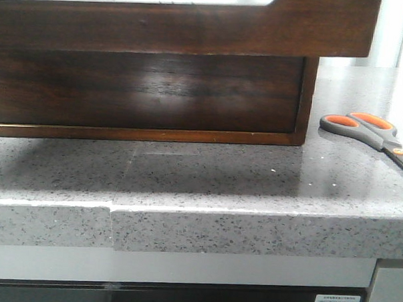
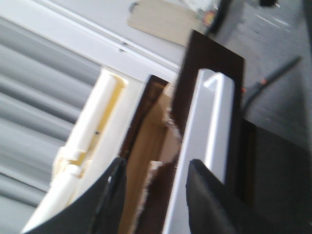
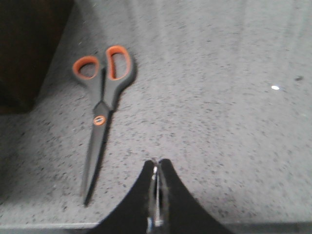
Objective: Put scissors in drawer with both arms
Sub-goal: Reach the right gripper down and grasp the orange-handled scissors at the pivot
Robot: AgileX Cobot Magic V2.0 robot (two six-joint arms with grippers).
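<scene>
The scissors (image 1: 366,131) lie flat on the grey counter, right of the dark-brown drawer box, with the grey, orange-lined handles toward the box. In the right wrist view the scissors (image 3: 100,107) lie closed with the orange pivot dot showing. My right gripper (image 3: 157,163) is shut and empty above bare counter, beside the blades. The drawer (image 1: 193,30) front with its wide cut-out fills the top of the front view. In the left wrist view my left gripper (image 2: 156,163) is open, its fingers either side of the drawer (image 2: 187,92) front. Contact cannot be told. Neither gripper shows in the front view.
The lower box body (image 1: 151,88) stands on the speckled counter (image 1: 207,171), whose front edge runs across the front view. The left wrist view is blurred and shows light wood (image 2: 151,141) inside the drawer, a white rail (image 2: 92,131) and dark shapes (image 2: 273,78) far off.
</scene>
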